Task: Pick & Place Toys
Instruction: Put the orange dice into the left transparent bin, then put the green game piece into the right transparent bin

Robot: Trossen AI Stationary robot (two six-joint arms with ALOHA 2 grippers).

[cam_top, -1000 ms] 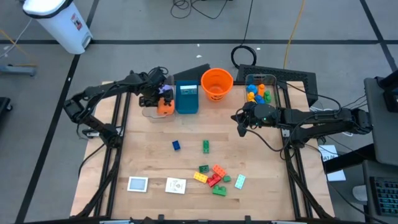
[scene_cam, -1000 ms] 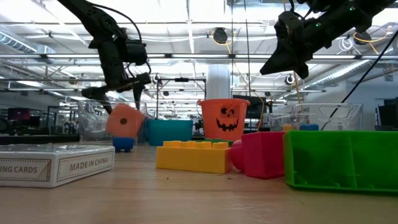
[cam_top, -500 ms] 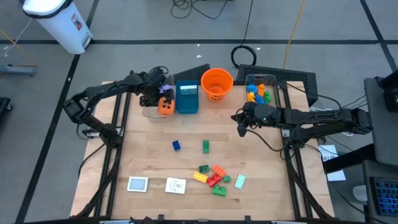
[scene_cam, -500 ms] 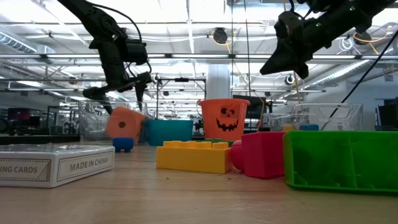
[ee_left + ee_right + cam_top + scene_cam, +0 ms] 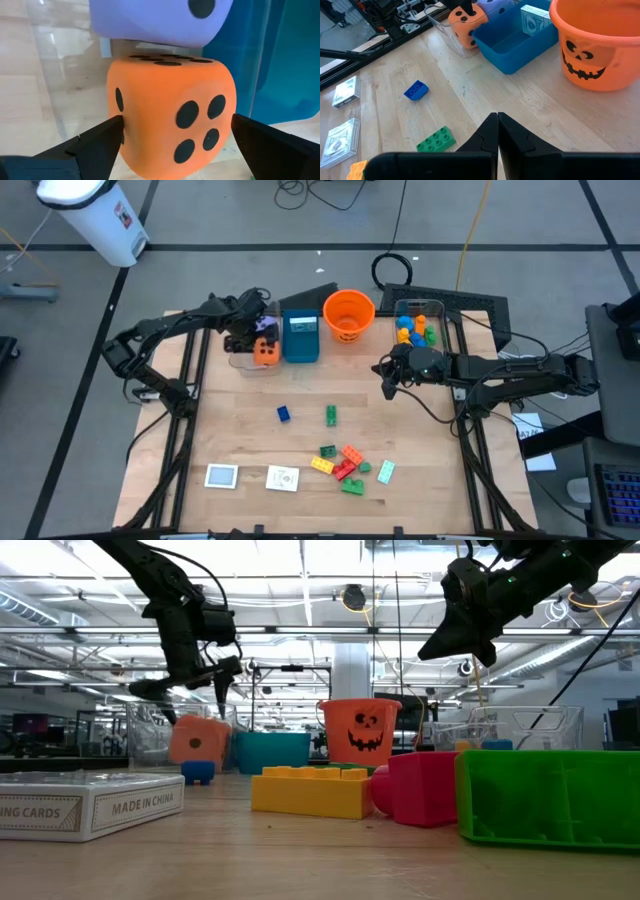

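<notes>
Purple die (image 5: 155,20) shows in left wrist view.

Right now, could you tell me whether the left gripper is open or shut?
Open: the left gripper has its fingers spread either side of the orange die.

I count two dice: one orange die (image 5: 265,351), one purple die (image 5: 267,330). Two white card boxes (image 5: 221,476) at the near edge. One orange bucket (image 5: 348,314). One teal box (image 5: 299,337). Loose on the boards: one blue brick (image 5: 283,414), one green brick (image 5: 331,415); the clustered bricks (image 5: 345,467) overlap, exact number unclear.
</notes>
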